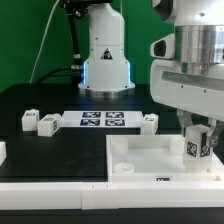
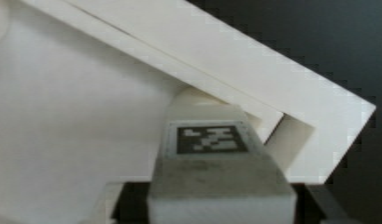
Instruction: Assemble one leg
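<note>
My gripper (image 1: 197, 138) is shut on a leg (image 1: 197, 149), a small white block with a black-and-white tag. It holds the leg upright at the right-hand corner of the large white square tray-like piece (image 1: 150, 165) in the exterior view. In the wrist view the leg (image 2: 213, 140) sits between my dark fingers (image 2: 138, 200), with my gripper (image 2: 213, 196) close against the tray piece's raised rim (image 2: 223, 70) near a corner socket. I cannot tell whether the leg touches the socket. Three more legs lie on the black table: two at the left (image 1: 30, 120) (image 1: 47, 124) and one (image 1: 150, 122) beside the marker board.
The marker board (image 1: 103, 120) lies flat in the middle of the table. The arm's white base (image 1: 105, 60) stands behind it. A white part (image 1: 2, 151) shows at the exterior view's left edge. A white ledge (image 1: 60, 195) runs along the front.
</note>
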Available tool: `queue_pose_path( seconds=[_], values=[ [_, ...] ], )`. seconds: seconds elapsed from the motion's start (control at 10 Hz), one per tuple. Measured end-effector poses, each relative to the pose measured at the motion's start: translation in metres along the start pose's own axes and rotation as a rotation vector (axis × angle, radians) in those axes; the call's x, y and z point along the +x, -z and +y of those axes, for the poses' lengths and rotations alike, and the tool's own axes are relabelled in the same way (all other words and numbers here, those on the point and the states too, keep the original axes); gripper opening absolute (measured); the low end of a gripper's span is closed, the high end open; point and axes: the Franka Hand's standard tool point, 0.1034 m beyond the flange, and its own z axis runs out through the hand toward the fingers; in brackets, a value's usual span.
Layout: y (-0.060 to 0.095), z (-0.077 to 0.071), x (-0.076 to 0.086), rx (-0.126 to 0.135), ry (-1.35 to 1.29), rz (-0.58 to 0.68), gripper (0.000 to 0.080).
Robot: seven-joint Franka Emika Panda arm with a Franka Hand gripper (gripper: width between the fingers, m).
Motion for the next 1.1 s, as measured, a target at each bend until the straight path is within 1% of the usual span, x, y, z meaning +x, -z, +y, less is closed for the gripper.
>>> queue_pose_path(
  seconds=[0.2, 0.3, 0.4, 0.5, 0.6, 0.8, 0.9, 1.1],
  values=[
    [-0.0001, 0.0000, -0.0001, 0.003, -0.124, -0.009, 0.0291],
    [-0.0003, -0.0003, -0.0016, 0.004, -0.132, -0.014, 0.0453],
    [-0.0003, -0.0003, -0.0014, 0.005, -0.079, -0.015, 0.0453],
    [-0.0002, -0.0004, -0.0016, 0.005, -0.070, -0.015, 0.0576],
    [0.0004, -0.0004, -0.0001, 0.007, -0.020, -0.015, 0.0634],
    [0.0008, -0.0008, -0.0010, 0.008, 0.240, -0.013, 0.0645],
    [0.0007, -0.0006, -0.0014, 0.007, 0.424, -0.012, 0.0649],
    [0.0008, -0.0001, 0.0017, 0.008, 0.666, -0.010, 0.0649]
  ],
)
